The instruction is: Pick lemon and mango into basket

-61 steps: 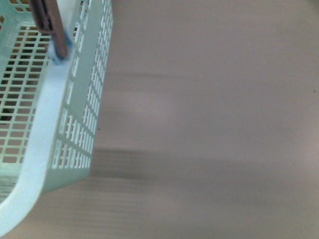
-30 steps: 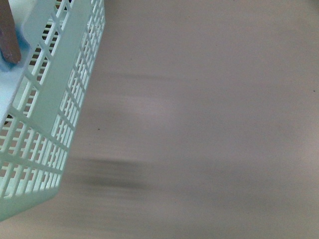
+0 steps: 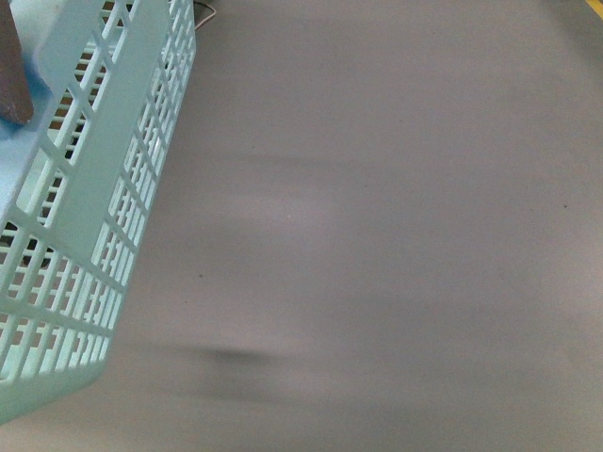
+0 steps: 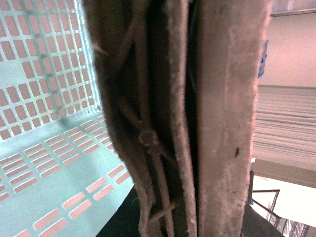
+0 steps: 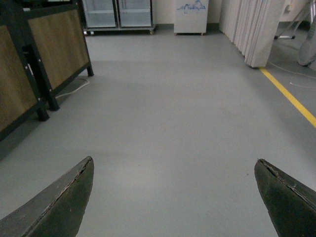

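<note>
Floor: smooth grey sealed floor, matte, evenly lit, no hard shadows. In the front view the same floor reads grey-brown and streaked with blur.

Straight yellow painted floor line along one side, beside pale pleated vertical curtains.

Opposite side: dark-framed stands with brown wooden panels; thin white cable trails on the floor at their feet.

Far wall: glass-door display fridges, then a white cabinet with a blue mountain mark.

Teal slotted basket tilted at front view's left edge
</note>
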